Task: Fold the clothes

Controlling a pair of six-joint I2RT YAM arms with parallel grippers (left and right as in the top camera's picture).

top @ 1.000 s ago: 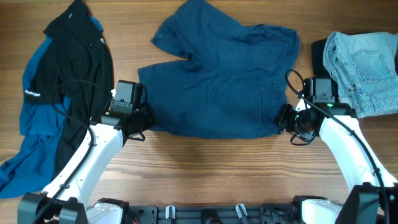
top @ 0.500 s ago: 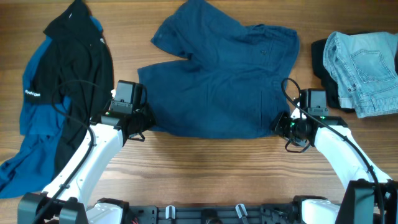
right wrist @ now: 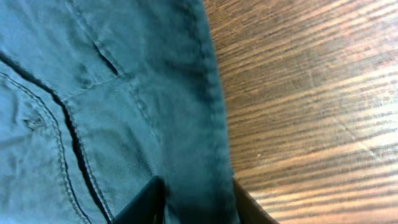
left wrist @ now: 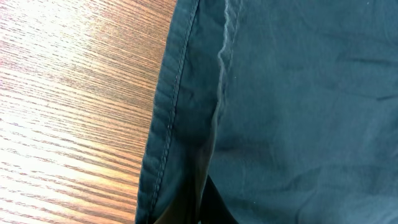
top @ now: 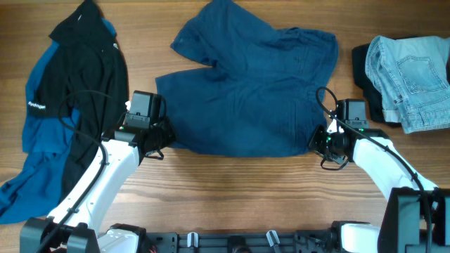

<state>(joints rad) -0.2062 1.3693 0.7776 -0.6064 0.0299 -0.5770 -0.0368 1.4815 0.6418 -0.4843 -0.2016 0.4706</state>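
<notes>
Wooden table (top: 232, 184), left tool (left wrist: 194, 205) shut on shorts (top: 246, 105) hem.

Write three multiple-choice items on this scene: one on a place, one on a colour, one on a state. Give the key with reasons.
1. Where do the jeans lie in the overhead view?
A. by the right edge of the table
B. by its left edge
C. in the middle

2. What colour are the shorts in the middle?
A. red
B. dark navy blue
C. white

3. How does the left end effector stand?
A. open, clear of all cloth
B. shut on the edge of the shorts
C. shut on the jeans

Key:
1 A, the light denim sits at the far right in the overhead view.
2 B, the cloth shows dark navy in every view.
3 B, its wrist view shows the stitched edge of the shorts pinched at the fingers.
</notes>
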